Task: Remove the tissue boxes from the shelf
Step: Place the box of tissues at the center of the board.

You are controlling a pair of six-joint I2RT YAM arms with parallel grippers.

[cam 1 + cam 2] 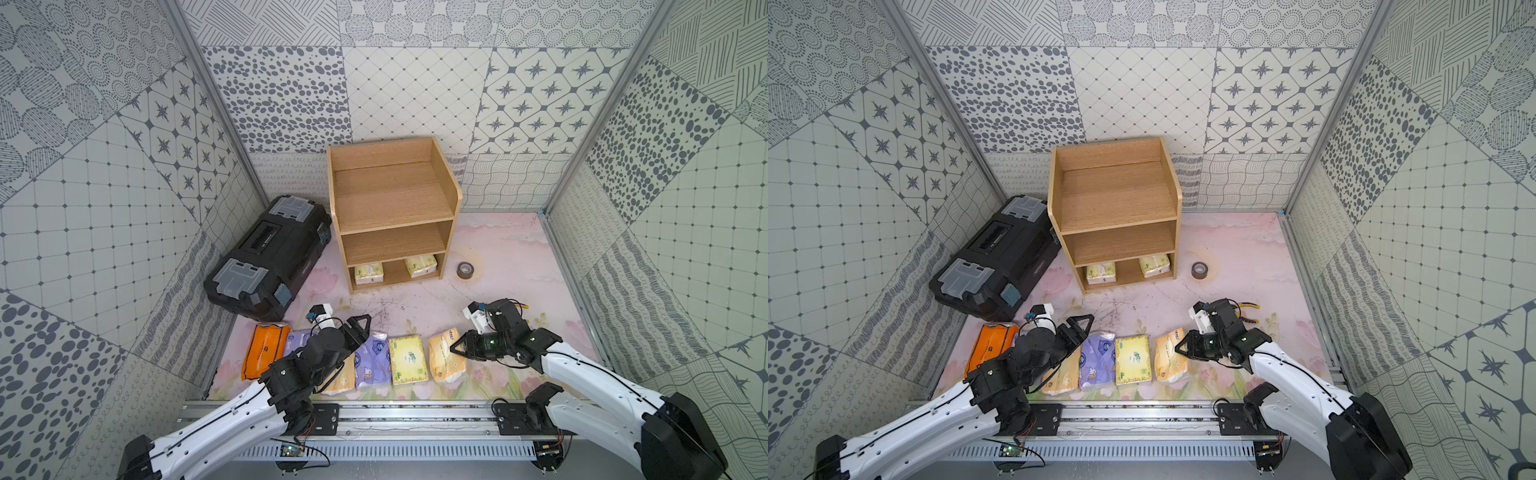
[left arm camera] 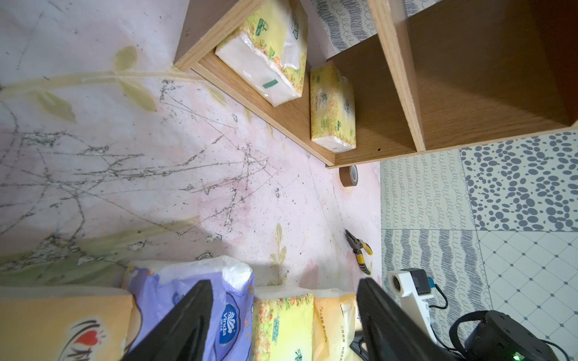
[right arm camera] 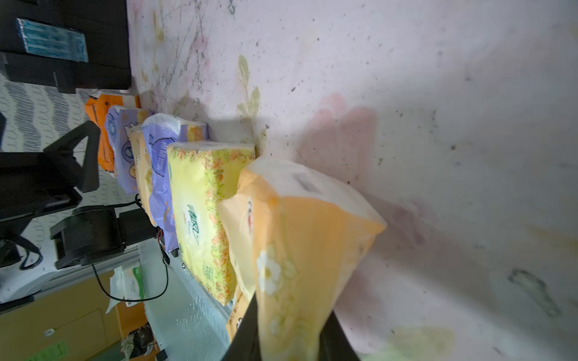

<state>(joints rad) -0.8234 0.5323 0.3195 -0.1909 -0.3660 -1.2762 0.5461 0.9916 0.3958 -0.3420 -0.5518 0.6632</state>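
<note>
Patterned walls enclose a pink floral desk point(image 1: 498, 257). In both top views the shelf point(image 1: 390, 195) stands at the back beside a black toolbox point(image 1: 270, 253), with two yellow packs point(image 1: 368, 273) well apart on its bottom tier. Six packs lie in a row near the front rail, with the orange pack point(image 1: 264, 351) at its left end. Left wrist view: the left tool point(image 2: 283, 281) is spread wide above a lavender pack point(image 2: 231, 297). Right wrist view: the right tool point(image 3: 291, 340) pinches a tilted peach pack point(image 3: 300, 234) at the row's right end.

A robot lab cell: patterned panel walls point(image 1: 274, 95), aluminium mounting rail point(image 1: 415, 417).
</note>
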